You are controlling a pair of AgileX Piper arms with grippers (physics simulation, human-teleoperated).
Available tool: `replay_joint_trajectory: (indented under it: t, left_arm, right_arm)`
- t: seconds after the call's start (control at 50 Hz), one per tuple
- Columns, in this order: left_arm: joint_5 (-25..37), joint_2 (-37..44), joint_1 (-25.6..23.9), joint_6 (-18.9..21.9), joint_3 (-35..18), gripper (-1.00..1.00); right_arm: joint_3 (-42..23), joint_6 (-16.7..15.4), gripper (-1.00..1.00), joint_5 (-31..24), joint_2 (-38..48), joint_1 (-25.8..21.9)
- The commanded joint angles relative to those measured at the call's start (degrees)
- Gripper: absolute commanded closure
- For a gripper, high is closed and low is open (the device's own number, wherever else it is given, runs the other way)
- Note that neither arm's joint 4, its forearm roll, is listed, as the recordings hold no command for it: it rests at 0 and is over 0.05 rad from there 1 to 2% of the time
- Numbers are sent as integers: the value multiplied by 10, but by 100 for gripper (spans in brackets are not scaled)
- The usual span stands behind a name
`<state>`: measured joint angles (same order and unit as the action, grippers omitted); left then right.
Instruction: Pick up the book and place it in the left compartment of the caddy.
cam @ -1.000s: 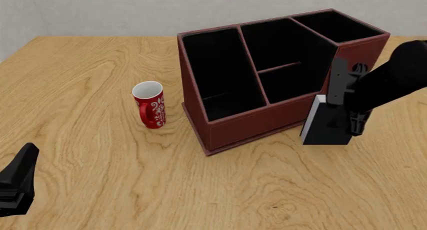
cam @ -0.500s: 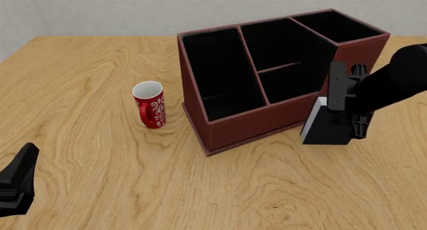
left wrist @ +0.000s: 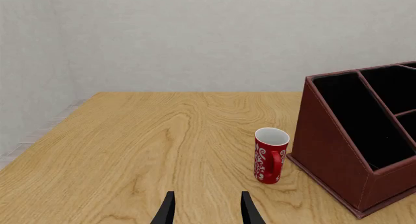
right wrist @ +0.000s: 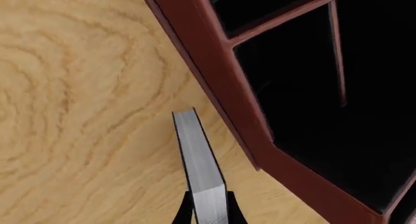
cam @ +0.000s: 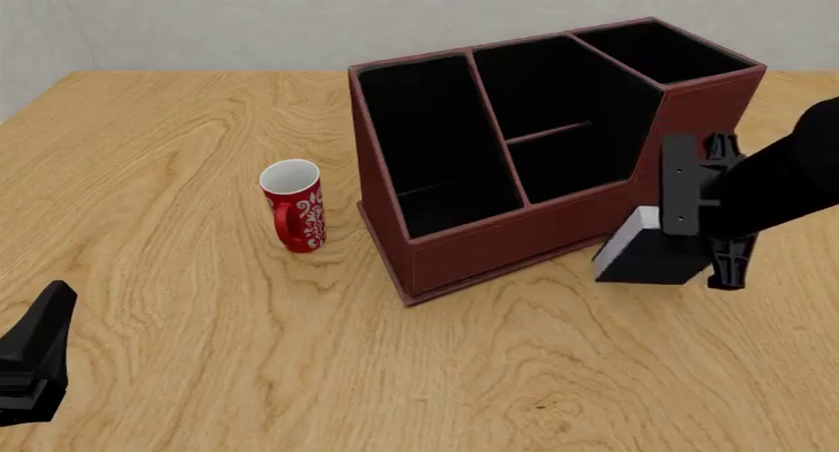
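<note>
Red-brown leather caddy (cam: pixel 551 147) fills upper centre; its left compartment (cam: pixel 426 142) sits far across from the book (cam: pixel 645 258) at right centre. The right gripper (right wrist: pixel 206 209) pinches the book near one end, so it may swing or slip. The left gripper (left wrist: pixel 204 209) idles, fingers apart.

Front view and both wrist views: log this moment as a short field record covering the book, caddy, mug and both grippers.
book: black cover, white page edges, beside the caddy's right front corner, pinched at one end by the right gripper
caddy: dark red-brown, black lined, on the table; nothing visible inside
left compartment: long narrow slot, no book in it
red mug: upright, left of the caddy, apart from it
right gripper: closed on the book
left gripper: open, holding nothing, low at the near left
task status: book not yet placed
</note>
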<state>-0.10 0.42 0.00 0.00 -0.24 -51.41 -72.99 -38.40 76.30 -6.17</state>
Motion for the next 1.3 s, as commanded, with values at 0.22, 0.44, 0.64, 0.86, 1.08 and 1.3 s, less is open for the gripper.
replay_joint_trajectory:
  t: [0.22, 0.44, 0.64, 0.86, 1.08, 1.3]
  left_arm:
    - [0, 0, 0, 0, 0, -100]
    - [0, 0, 0, 0, 0, -100]
    - [0, 0, 0, 0, 0, -100]
    - [0, 0, 0, 0, 0, -100]
    - [0, 0, 0, 0, 0, -100]
    - [0, 0, 0, 0, 0, -100]
  right_arm:
    - [33, -9, 100, -52, -83, 19]
    - [40, -17, 100, -92, -155, 33]
    - [50, -10, 100, -161, -244, 43]
    - [35, 28, 100, -247, -326, 23]
    - [-48, 179, 100, -313, -344, -80]
    - [-108, 320, 100, -315, -316, -179]
